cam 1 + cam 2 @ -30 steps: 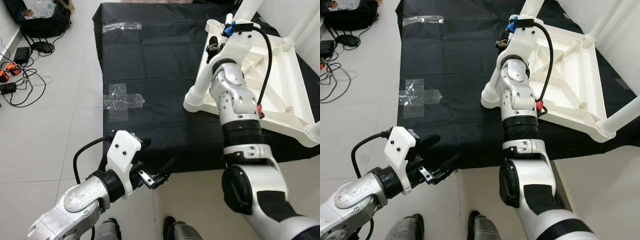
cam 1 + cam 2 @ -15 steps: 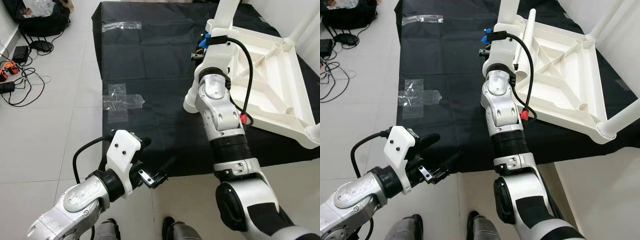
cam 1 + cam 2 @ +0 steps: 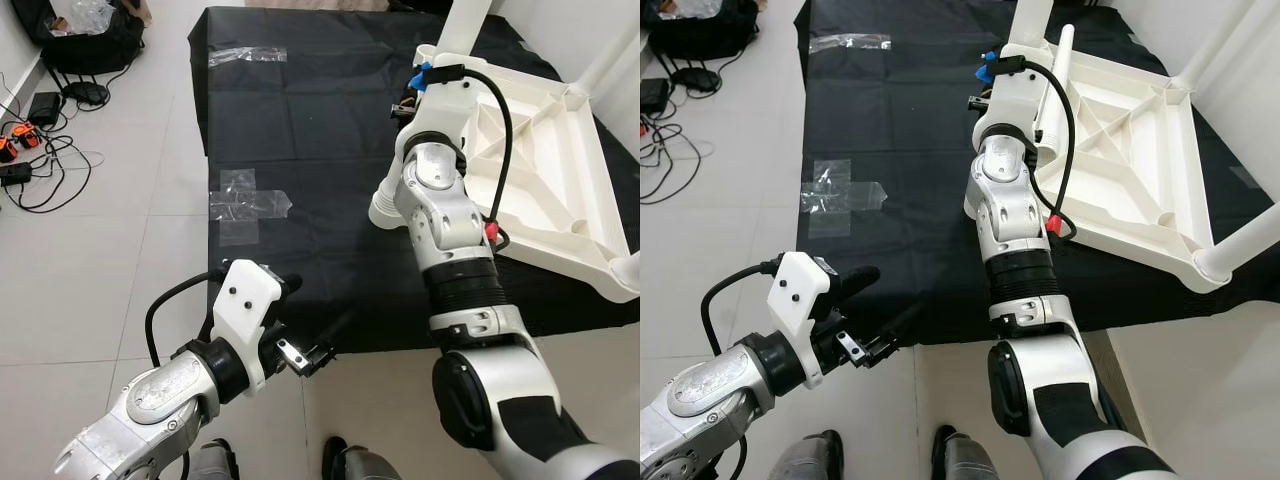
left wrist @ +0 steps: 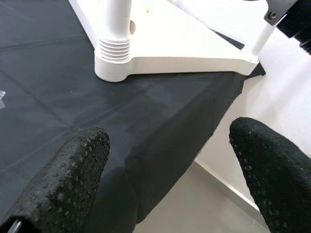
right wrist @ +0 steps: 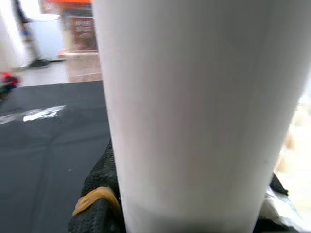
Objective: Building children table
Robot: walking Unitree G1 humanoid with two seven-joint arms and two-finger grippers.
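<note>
Black cloth [image 3: 300,150] on table carries upturned white tabletop [image 3: 1130,150]; legs [image 3: 1028,22] seated in corners. Right hand [image 3: 408,100] clamped on near-corner leg, likely tightening; left hand [image 3: 315,345] wide, idle

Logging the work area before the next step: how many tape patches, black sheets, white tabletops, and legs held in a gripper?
Tape patches: 2
Black sheet: 1
White tabletop: 1
Leg held by right gripper: 1
Total: 5
</note>
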